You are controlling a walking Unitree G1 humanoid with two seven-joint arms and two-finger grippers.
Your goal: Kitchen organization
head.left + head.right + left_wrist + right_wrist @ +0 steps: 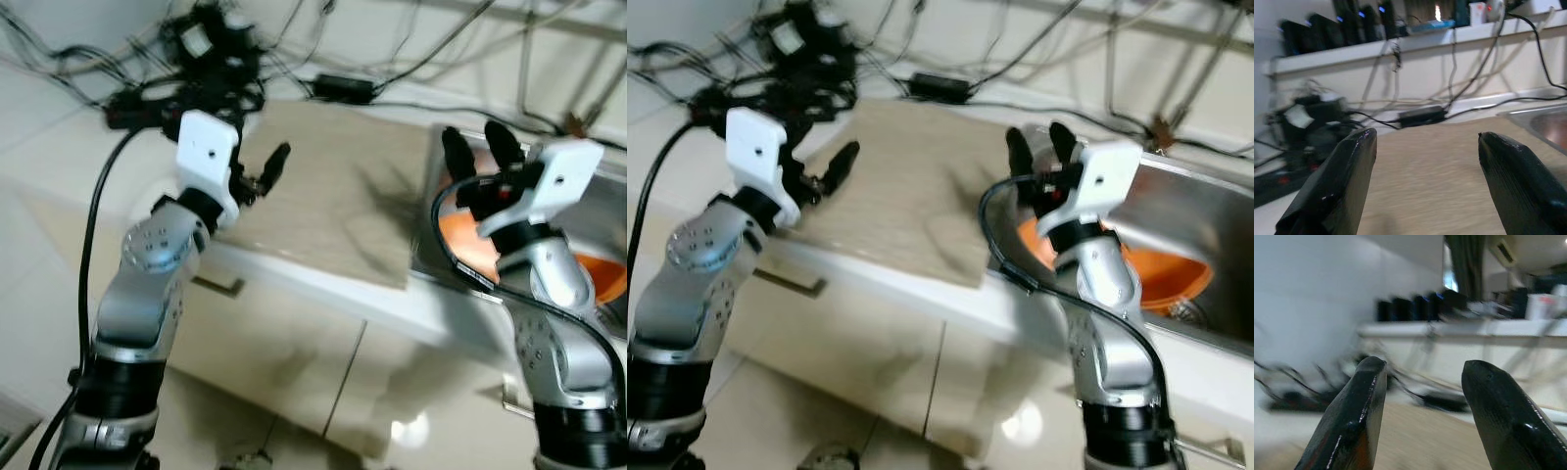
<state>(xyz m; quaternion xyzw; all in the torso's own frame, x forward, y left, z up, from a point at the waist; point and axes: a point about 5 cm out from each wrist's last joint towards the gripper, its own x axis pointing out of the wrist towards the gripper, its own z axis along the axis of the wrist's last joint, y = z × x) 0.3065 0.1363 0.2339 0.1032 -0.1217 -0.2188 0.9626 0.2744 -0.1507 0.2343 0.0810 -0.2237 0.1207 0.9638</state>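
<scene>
My left gripper (261, 176) is raised over the left end of a wood-look counter (333, 196). It is open with nothing between its fingers (1347, 171). My right gripper (473, 139) is held up at the left rim of a steel sink (1205, 186). It is open and empty too, its fingers (1359, 406) pointing at the back wall. An orange bowl (1166, 279) lies in the sink, partly hidden behind my right arm.
A tangle of black cables and a power strip (196, 59) lies at the counter's back left, with a black adapter (343, 88) beside it. White cabinet doors (294, 362) with protruding bar handles (217, 285) run below the counter edge.
</scene>
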